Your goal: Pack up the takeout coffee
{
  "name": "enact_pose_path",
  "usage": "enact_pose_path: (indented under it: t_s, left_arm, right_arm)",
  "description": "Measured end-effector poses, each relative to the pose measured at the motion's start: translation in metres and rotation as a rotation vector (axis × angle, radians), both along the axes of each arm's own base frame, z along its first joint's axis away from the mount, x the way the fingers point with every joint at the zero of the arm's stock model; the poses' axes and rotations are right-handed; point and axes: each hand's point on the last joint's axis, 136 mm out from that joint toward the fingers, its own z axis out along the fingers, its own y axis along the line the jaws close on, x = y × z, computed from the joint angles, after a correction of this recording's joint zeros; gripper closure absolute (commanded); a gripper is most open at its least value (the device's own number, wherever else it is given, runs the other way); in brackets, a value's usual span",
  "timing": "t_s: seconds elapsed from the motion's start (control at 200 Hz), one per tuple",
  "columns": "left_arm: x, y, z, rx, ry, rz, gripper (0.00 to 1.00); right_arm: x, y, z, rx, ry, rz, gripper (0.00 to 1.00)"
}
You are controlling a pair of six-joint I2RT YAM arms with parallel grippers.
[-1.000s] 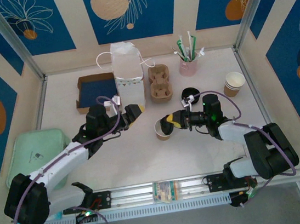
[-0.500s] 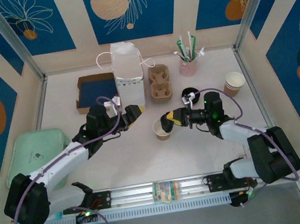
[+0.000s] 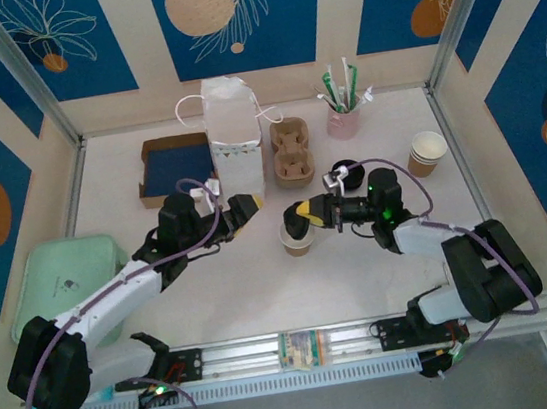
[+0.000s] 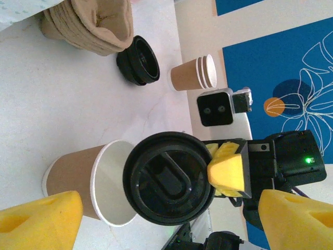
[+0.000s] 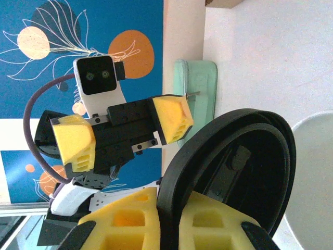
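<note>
Over the table's (image 3: 224, 287) left edge a pale green zippered case (image 3: 60, 268) is lying. The left gripper (image 3: 244, 211) is hovering near the table's middle with its yellow foam fingers (image 4: 39, 221) spread wide, gripping nothing.

Toward the far edge, a shallow brown cardboard box with a blue inside (image 3: 176, 169) is sitting. Just right of it an upright white paper bag with string handles (image 3: 233, 139) is standing, its inside hidden. A brown moulded-pulp cup carrier (image 3: 293, 151) is sitting beside the bag.

Now the coffee: the small tan kraft-paper cup (image 3: 297, 245) is standing near the table's middle, in front of the carrier, and its white inside is showing. Whether there is drink in it I cannot tell. The round black plastic lid (image 4: 166, 179) is hanging tilted over the cup's mouth, not seated on the rim. The right gripper (image 3: 302, 211) is pinching that lid by its edge between yellow pads (image 5: 122, 216).

Further right, loose black lids (image 3: 347, 172) are lying stacked. At the far edge a pink cup (image 3: 343, 122) is holding green-and-white wrapped straws (image 3: 341, 90). Near the right edge a stack of lidless tan paper cups (image 3: 426, 152) is standing.
</note>
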Motion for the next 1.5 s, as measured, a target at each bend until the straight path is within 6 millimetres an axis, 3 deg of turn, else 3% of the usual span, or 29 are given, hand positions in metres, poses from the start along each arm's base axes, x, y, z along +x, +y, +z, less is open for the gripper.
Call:
enact_pose_path:
  t_s: [0.845, 1.501]
  left_arm:
    - [-0.005, 0.007, -0.003, 0.011, 0.000, 0.022, 0.12]
    - [-0.004, 0.008, -0.003, 0.013, -0.001, 0.029, 0.12]
  right_arm:
    - [0.001, 0.003, -0.033, -0.055, 0.047, 0.020, 0.88]
    - [0.002, -0.004, -0.034, -0.121, 0.041, 0.020, 0.74]
